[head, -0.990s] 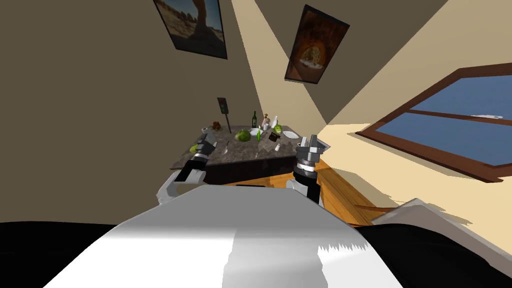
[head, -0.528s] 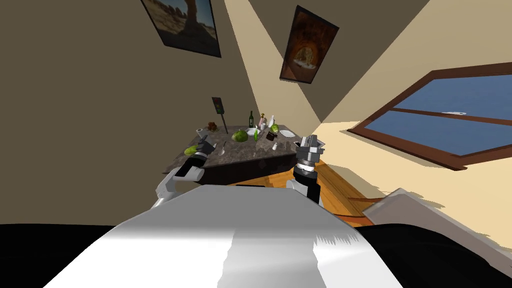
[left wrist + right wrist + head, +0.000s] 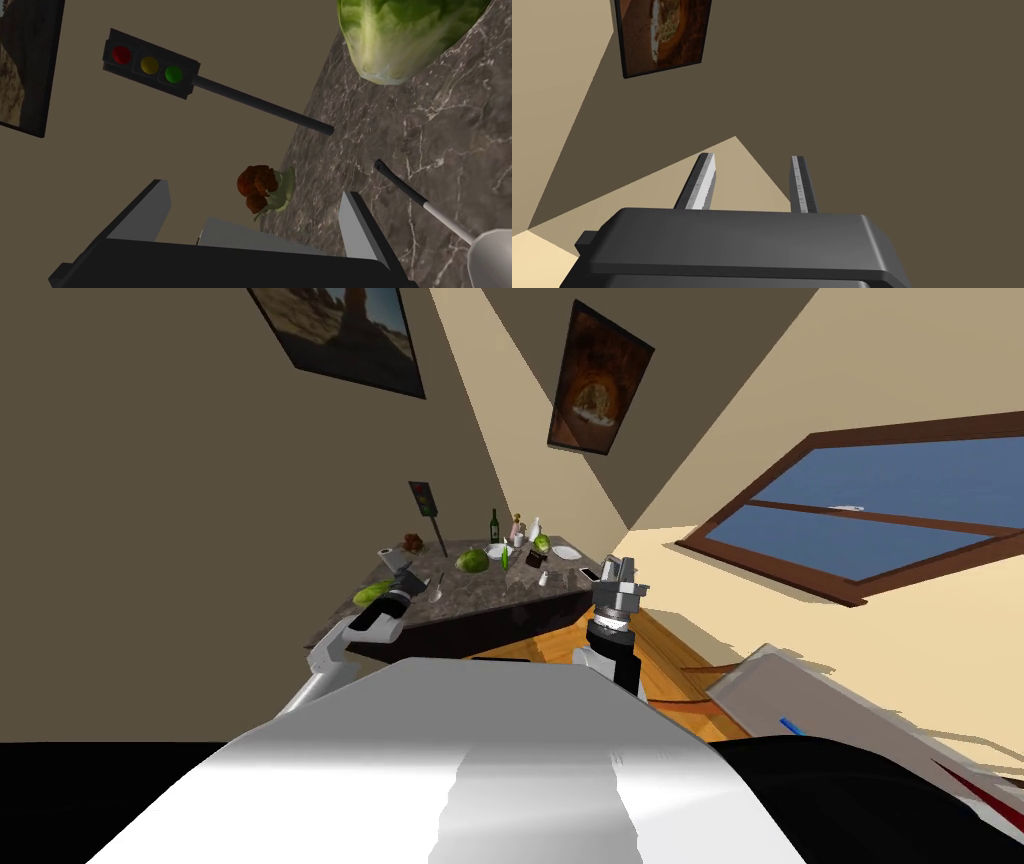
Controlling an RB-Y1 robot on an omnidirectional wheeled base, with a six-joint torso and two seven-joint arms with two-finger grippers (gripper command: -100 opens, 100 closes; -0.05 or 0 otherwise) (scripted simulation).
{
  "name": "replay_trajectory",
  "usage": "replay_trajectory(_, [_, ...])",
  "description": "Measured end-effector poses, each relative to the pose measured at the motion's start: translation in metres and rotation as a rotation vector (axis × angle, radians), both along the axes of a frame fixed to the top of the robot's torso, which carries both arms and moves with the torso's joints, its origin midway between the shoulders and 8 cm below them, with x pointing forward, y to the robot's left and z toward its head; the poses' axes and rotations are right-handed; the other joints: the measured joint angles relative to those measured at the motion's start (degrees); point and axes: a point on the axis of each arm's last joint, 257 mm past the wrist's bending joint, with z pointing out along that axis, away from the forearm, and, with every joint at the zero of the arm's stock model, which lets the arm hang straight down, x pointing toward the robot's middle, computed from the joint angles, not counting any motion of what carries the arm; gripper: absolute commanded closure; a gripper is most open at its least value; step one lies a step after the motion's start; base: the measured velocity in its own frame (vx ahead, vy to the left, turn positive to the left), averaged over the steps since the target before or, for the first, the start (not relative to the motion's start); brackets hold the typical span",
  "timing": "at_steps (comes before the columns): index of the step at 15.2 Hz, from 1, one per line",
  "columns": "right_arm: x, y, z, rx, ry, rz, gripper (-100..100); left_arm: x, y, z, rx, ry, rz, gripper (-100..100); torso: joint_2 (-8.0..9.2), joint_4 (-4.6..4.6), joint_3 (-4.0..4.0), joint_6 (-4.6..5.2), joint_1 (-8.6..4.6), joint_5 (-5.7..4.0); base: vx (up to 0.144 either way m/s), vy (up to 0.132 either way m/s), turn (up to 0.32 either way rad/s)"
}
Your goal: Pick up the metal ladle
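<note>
- Left gripper [image 3: 260, 215] is hovering over the table [image 3: 450, 125], fingers spread and empty.
- Ladle [image 3: 425, 202] is lying at its three o'clock.
- Best approach: sliding sideways and straddling the thin handle squarely before closing.
- Right gripper [image 3: 751, 182] is idling, fingers apart.

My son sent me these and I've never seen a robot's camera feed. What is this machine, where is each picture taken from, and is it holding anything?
It is a two-armed robot standing at a dark marbled table. The wide picture comes from a camera on its head, looking down past its own chest. The other two come from cameras on its wrists, each looking along that hand's two flat fingers.

The left hand hovers over the table with its fingers open. A ladle lies just beside it, outside the fingers. A green cabbage and a toy traffic light are also on the table.

The right hand is up by the table's right end, with its fingers apart. Neither hand holds anything.
</note>
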Motion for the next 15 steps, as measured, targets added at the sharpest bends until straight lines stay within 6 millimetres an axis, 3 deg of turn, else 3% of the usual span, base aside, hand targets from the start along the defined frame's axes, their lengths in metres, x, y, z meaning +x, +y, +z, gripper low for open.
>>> replay_trajectory(15, [0.0,0.0,0.0,0.0,0.0,0.0,0,0.009,0.085,-0.058,-0.234,0.244,0.207,-100,-0.01,0.0,-0.01,-0.01,-0.01,0.0,0.002,-0.004,-0.121])
